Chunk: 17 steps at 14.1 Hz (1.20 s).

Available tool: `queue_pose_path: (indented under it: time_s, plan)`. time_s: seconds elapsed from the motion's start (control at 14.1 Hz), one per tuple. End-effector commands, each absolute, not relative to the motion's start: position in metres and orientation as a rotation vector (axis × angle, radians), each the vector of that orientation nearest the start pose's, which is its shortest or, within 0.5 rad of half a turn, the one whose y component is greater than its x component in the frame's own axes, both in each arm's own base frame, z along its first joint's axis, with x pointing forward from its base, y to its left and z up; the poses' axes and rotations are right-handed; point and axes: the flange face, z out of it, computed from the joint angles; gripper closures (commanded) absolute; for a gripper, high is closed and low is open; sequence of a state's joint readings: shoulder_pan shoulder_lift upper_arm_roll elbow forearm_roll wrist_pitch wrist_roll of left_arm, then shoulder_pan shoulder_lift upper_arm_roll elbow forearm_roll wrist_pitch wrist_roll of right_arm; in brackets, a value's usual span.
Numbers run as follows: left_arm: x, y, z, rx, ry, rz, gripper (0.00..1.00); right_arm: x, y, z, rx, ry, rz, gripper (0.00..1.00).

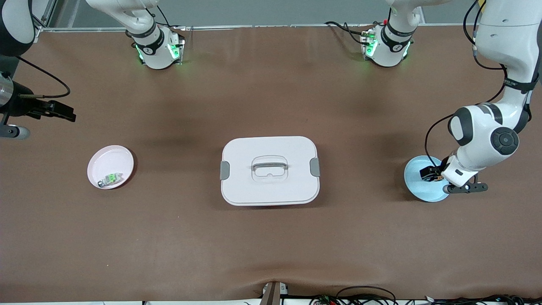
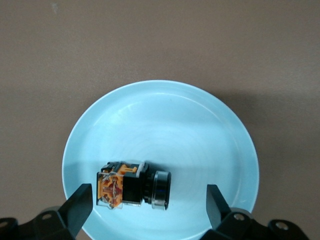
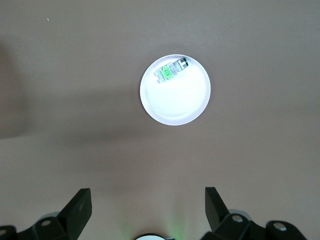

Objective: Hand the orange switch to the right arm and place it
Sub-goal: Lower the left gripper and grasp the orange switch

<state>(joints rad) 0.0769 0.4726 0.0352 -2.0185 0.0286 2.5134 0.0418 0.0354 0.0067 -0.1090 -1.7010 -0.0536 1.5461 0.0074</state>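
Two plates, two switches and one lidded box are counted on the brown worktop [image 1: 271, 254]. A light blue plate [image 1: 417, 178] lies toward the left arm's end, and the orange switch [image 2: 132, 184] is seen lying on its side in it, well inside the rim. A pink plate [image 1: 111, 166] lies toward the right arm's end, with a green-and-clear switch [image 1: 110, 179] resting in the part of it nearer the front camera. Between the two plates sits a white box [image 1: 269, 170] with a grey handle on its lid and a grey clasp at each end.

The left end effector [image 2: 150, 207] is held low over the blue plate, its fingers spread wide apart to either side of the orange switch; no contact with the switch is seen, and the fingertips are clear of the plate. The right end effector [image 3: 148, 210] is held high over the worktop near the pink plate, waiting, its fingers likewise spread wide with nothing between them.
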Motion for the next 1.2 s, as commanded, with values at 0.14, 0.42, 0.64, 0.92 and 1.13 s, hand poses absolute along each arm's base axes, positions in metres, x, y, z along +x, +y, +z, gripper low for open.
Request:
queue_pose_path:
  time_s: [0.14, 0.42, 0.64, 0.92, 1.13]
  plan:
    - [0.600, 0.074, 0.210, -3.094, 0.000, -0.033, 0.00, 0.536, -0.048, 0.565, -3.173, 0.135, 0.252, 0.00]
    - [0.595, 0.082, 0.204, -3.094, 0.022, -0.010, 0.00, 0.536, -0.043, 0.566, -3.173, 0.128, 0.249, 0.00]
    - [0.592, 0.093, 0.200, -3.096, 0.020, 0.007, 0.00, 0.536, -0.040, 0.565, -3.163, 0.123, 0.250, 0.00]
    - [0.591, 0.093, 0.196, -3.096, 0.032, 0.017, 0.00, 0.536, -0.038, 0.564, -3.154, 0.121, 0.256, 0.00]
    - [0.591, 0.093, 0.190, -3.098, 0.035, 0.029, 0.00, 0.532, -0.032, 0.567, -3.100, 0.122, 0.288, 0.00]
